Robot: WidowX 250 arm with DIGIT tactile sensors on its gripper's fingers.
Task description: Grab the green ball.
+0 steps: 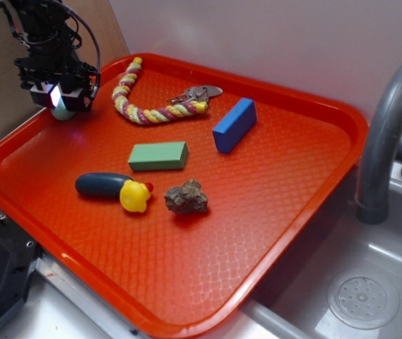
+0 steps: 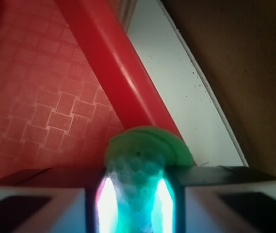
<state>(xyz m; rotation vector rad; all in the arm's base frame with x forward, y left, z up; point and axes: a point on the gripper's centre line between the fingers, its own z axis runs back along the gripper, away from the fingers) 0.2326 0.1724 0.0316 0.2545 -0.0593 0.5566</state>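
Note:
The green ball (image 1: 63, 111) is a small pale mint ball with dimples, at the far left corner of the red tray (image 1: 292, 176). My gripper (image 1: 61, 99) is right over it, shut on it, with the ball's lower part showing below the fingertips. In the wrist view the green ball (image 2: 138, 165) fills the gap between the two fingers (image 2: 45, 199), pressed on both sides and lit by their glowing pads. The tray's raised rim (image 2: 113, 73) runs diagonally just behind the ball.
On the tray lie a flat green block (image 1: 158, 156), a blue block (image 1: 234, 125), a yellow duck (image 1: 136, 195) beside a dark blue oblong (image 1: 102, 185), a brown rock (image 1: 186, 198), a braided rope (image 1: 140, 106) and keys (image 1: 197, 92). A sink with grey faucet (image 1: 388, 134) is at right.

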